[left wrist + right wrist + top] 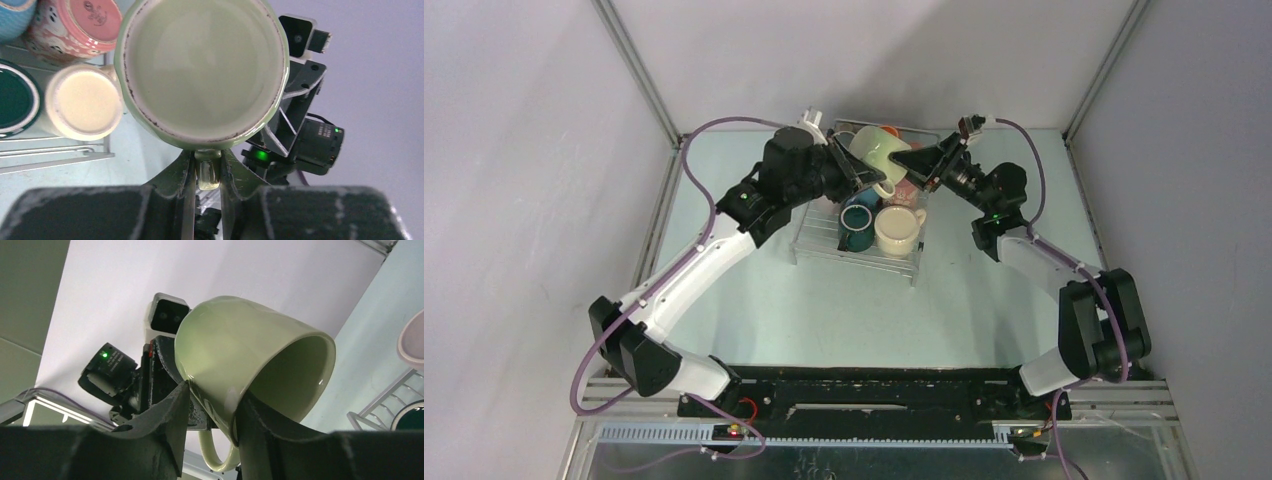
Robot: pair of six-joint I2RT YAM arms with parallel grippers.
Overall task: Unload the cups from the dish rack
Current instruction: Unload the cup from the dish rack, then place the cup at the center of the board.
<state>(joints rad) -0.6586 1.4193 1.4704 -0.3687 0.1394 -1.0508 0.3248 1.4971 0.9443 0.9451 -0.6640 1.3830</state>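
Observation:
A pale green cup [876, 150] hangs tilted in the air over the back of the dish rack [819, 240], between both arms. My left gripper [207, 170] is shut on its handle [208, 175], and the cup's base [202, 65] faces that camera. My right gripper [212, 400] is closing on the same cup's wall [235, 345] near the rim, one finger outside and one inside. On the rack stand a teal cup [857, 222], a cream cup [896, 228] and a speckled pink cup [75, 25]. A blue cup [15, 15] shows at the corner.
An orange cup [890, 131] peeks out behind the lifted one. A lilac cup's edge [412, 340] shows at the right of the right wrist view. The rack's wires [50, 152] end over the pale table. Grey walls enclose the table on three sides.

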